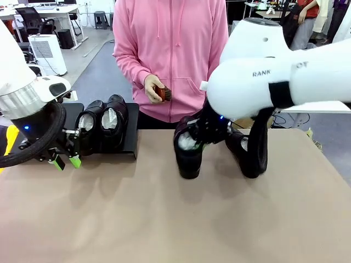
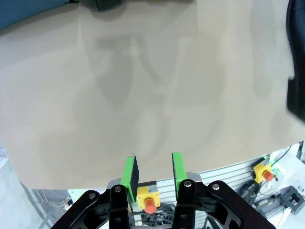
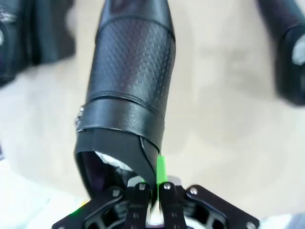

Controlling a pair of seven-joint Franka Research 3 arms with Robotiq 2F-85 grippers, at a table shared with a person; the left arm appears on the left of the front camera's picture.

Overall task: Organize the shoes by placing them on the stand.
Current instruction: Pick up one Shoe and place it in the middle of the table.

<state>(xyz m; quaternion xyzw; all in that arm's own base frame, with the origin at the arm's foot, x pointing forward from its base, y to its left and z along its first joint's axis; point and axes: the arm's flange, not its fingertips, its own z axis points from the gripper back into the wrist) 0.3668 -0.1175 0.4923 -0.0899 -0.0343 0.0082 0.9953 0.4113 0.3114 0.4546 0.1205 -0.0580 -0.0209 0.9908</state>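
a tan table [image 1: 164,219] stood in an open office. four shoes [image 1: 113,118]: two sat on the one stand [image 1: 130,130], one on the table, one shoe [image 1: 188,156] pinched at the rim of its opening by the right pincer [image 3: 155,177]. the left pincer [image 2: 153,164] hung half-open, empty.

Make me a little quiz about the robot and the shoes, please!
1. How many shoes sit on the stand?
2. True or false: the left fingers hold a shoe.
3. What is in the person's hand? A) a brush B) a cup C) a sock

Key: 1. Two. 2. False, they are open and empty. 3. A.
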